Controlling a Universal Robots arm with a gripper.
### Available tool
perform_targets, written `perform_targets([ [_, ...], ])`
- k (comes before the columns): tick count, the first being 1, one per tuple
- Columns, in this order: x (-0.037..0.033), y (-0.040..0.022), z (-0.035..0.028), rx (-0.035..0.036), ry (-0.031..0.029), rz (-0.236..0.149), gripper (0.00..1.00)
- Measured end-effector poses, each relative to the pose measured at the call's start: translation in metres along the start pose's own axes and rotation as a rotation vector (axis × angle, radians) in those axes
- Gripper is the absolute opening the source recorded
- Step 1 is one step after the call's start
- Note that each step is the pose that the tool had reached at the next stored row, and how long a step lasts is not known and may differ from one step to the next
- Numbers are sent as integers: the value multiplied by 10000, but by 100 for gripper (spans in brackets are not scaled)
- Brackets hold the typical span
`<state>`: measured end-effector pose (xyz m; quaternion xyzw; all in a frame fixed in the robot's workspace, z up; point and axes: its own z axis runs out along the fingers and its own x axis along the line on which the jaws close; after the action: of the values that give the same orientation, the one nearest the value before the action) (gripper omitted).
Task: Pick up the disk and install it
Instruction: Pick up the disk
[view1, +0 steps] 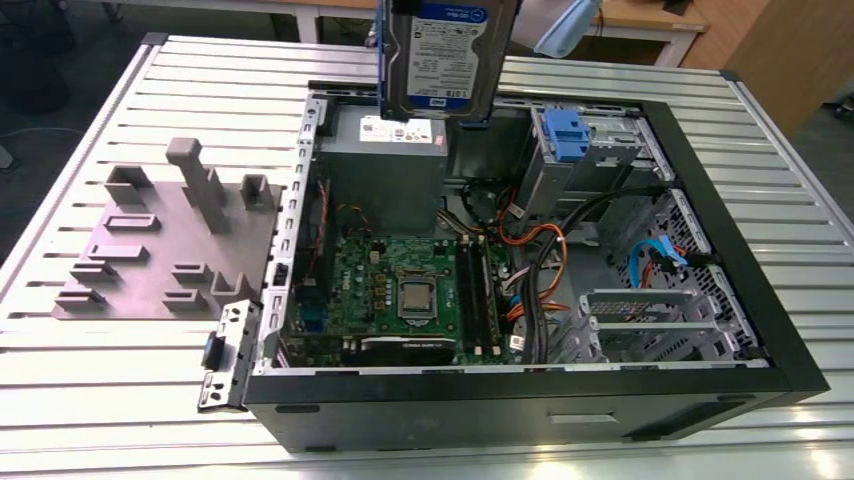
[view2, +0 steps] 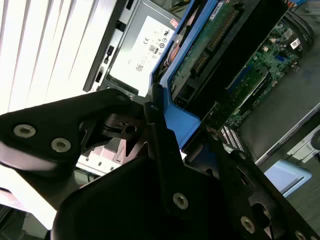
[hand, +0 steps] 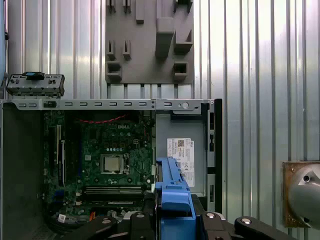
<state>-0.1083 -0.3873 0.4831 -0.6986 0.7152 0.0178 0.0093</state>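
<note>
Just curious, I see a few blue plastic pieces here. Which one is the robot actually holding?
The blue frame around the disk, gripped by the hand above the case; the blue latch sits inside it.

Overall light: bright and even from above in the exterior view, with soft shadows.
Glare: the slatted aluminium table (view2: 45, 45) washes out to white in the second wrist view, and pale streaks run along its slats in the first wrist view.
Shade: the computer case (view1: 534, 250) is dim inside, and the gripper (view2: 181, 122) is near-black beside the disk (view2: 210, 35).
</note>
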Motion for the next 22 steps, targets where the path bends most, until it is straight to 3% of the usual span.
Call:
perform_targets([
  [22,3,157,2,-1,1,-1,37],
])
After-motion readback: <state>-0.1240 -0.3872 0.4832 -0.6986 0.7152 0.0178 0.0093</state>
